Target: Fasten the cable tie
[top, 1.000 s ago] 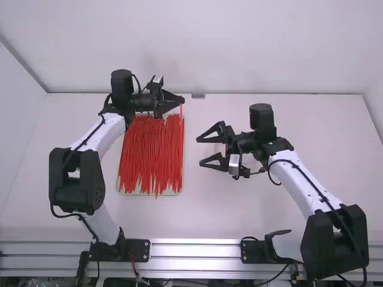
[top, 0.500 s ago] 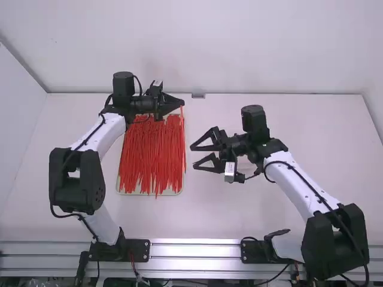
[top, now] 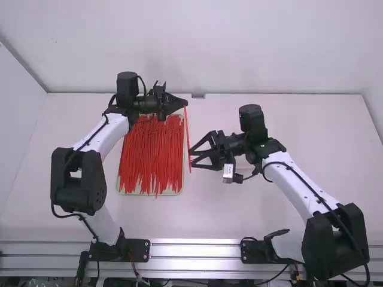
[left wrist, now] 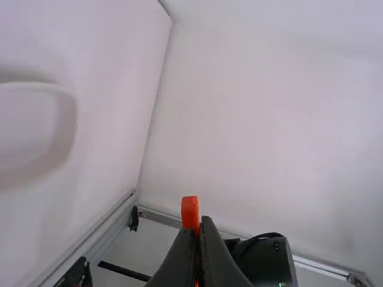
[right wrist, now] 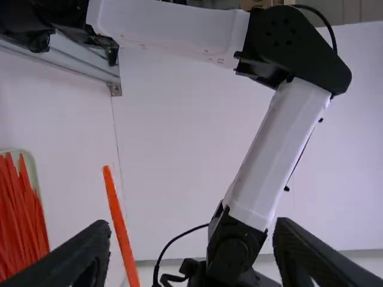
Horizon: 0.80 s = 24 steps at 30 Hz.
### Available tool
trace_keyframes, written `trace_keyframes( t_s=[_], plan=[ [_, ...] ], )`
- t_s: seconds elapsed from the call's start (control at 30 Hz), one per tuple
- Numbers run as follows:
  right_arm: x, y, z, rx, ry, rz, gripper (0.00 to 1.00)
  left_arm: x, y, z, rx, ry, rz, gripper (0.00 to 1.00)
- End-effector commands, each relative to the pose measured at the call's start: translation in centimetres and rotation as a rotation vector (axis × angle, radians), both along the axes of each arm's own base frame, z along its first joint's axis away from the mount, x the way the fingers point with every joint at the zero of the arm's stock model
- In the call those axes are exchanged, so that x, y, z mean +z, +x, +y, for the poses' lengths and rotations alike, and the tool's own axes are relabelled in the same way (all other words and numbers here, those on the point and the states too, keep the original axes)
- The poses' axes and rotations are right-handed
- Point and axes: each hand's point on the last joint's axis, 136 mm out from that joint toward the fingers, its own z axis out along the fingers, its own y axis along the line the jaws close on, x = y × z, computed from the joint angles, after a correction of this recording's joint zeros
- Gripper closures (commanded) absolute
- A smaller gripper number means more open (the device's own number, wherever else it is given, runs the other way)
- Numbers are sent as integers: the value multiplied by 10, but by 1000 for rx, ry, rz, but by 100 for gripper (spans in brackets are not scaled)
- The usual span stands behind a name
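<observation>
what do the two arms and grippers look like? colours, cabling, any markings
The left arm and right arm have white tubular links, black cylindrical joints and black base blocks on a silver rail. The left gripper and right gripper are black, with two tapered fingers each. Thin black cables loop at the wrists and bases. No markings legible.

One tie [top: 187, 136] aloft, many in tray [top: 134, 192]

We are seeing bright, even overhead light | arms [top: 299, 185] are casting faint, soft shadows on the white counter [top: 335, 137] | walls [top: 239, 36] are shading to pale grey
</observation>
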Motion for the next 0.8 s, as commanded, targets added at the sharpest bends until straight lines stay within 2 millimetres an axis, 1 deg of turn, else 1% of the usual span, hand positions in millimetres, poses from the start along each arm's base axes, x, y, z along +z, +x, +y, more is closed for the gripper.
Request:
trace_keyframes(
  t_s=[0.0, 0.1, 0.13, 0.17, 0.37, 0.43, 0.47, 0.53, 0.57, 0.6, 0.77],
  plan=[
    [-2, -3, 0, 11, 1, 12, 32, 2, -4, -6, -26, -5, -11, 98],
    [-1, -3, 0, 14, 4, 8, 44, 2, -5, -11, -32, -3, -11, 98],
    [-1, -2, 0, 14, 1, 15, 50, 2, -5, -11, -31, -2, -11, 98],
    [1, -1, 1, 13, -1, 22, 53, 2, -5, -11, -30, -2, -10, 98],
    [2, -2, 3, 21, -2, 24, 57, 2, -5, -10, -29, -2, -11, 98],
    [2, -2, 2, 19, -3, 26, 60, 2, -6, -13, -36, -2, -11, 98],
    [2, -2, 2, 19, -3, 26, 66, 2, -6, -13, -36, -2, -11, 98],
    [2, -2, 2, 19, -3, 27, 82, 2, -7, -14, -37, -2, -12, 98],
    [2, -2, 3, 20, -3, 27, 87, 2, -7, -14, -37, -2, -12, 98],
    [2, -3, 3, 21, -4, 28, 96, 2, -7, -14, -37, -1, -16, 98],
    [1, 1, 3, 3, -10, 21, 96, 2, -6, -13, -35, 1, -19, 98]
  ],
)
